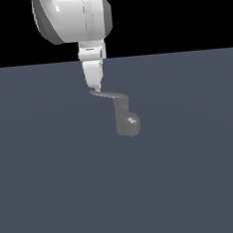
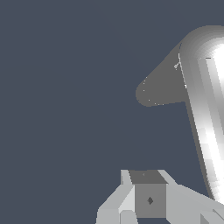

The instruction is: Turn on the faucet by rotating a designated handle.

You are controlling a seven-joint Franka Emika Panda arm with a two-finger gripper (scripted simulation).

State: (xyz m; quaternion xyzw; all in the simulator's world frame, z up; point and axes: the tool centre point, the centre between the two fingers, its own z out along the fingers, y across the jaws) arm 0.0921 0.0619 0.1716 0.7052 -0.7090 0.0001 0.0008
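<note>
The gripper (image 1: 94,87) points straight down, its tip touching the outer end of the handle (image 1: 109,95). The faucet (image 1: 125,118) stands upright on the grey floor (image 1: 54,184). I cannot tell how the jaws stand; they seem closed

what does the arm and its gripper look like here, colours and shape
The large glossy white robot arm has a bulbous rounded housing with a dark grey side panel and a faint seam. Below it sits a narrower white, blocky wrist segment, tapering to a pale grey-white, angular gripper. No cables or markings are visible.
</note>
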